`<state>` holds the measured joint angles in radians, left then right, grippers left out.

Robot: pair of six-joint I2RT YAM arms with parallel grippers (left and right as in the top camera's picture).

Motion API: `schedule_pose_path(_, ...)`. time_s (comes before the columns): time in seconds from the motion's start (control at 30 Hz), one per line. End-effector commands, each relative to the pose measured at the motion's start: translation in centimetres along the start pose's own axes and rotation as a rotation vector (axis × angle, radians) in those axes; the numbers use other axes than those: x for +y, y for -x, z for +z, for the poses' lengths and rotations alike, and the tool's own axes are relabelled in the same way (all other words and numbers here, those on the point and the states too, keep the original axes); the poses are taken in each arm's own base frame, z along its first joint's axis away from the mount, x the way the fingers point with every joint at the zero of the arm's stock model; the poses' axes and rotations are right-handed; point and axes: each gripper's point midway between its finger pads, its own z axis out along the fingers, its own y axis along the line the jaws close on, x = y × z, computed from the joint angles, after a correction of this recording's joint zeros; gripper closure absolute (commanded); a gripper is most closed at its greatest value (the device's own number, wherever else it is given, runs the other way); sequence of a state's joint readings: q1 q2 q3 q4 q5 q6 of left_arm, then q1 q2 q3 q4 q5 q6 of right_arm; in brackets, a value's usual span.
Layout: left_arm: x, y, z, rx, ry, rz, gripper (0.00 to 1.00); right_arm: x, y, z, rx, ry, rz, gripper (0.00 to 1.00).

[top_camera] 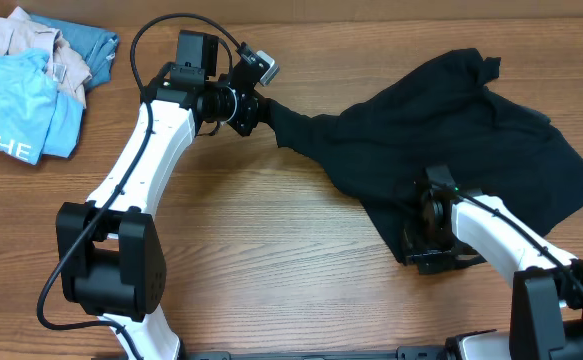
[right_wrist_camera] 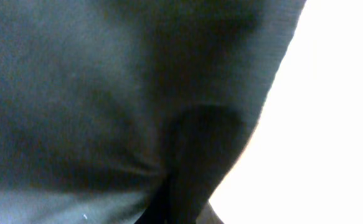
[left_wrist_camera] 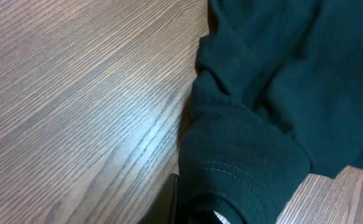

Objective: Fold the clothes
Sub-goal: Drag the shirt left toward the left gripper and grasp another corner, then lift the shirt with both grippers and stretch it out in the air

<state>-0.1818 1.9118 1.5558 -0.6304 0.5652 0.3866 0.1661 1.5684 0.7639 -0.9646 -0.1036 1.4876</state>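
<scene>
Black shirt (top_camera: pixel 471 140) lies crumpled on the R side of the counter (top_camera: pixel 271 270), w/ one thin bit pulled out toward the middle. L arm (top_camera: pixel 151 150) reaches across. L jaws are pressed together, pinching that thin bit by its stitched hem (left_wrist_camera: pixel 231 168). R arm (top_camera: pixel 501 225) is low at the shirt's near edge. R jaws are pressed together too, & cloth bunches round them, so prob. pinching the near corner. Shirt's long way runs from the L jaws off to the far R. Most of it sits past the R jaws, so R arm is nearer the big part. Next move prob. needs both pinched spots pulled apart to flatten it. Other clothes (top_camera: pixel 31 80) sit piled at the far L, well apart.
</scene>
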Motion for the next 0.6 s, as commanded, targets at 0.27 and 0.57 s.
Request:
schedule_pose_path(0.27,-3.2,10.0,-10.5,-0.275,0.088,0.036,0.96,9.7,4.4,-21.1,-0.457,0.294,-0.258,0.96)
schedule_pose_path(0.57,-9.1,14.8,-22.9,-0.530,0.192,0.157,0.96,9.7,3.3,-41.2,-0.687,0.723,-0.377,0.96)
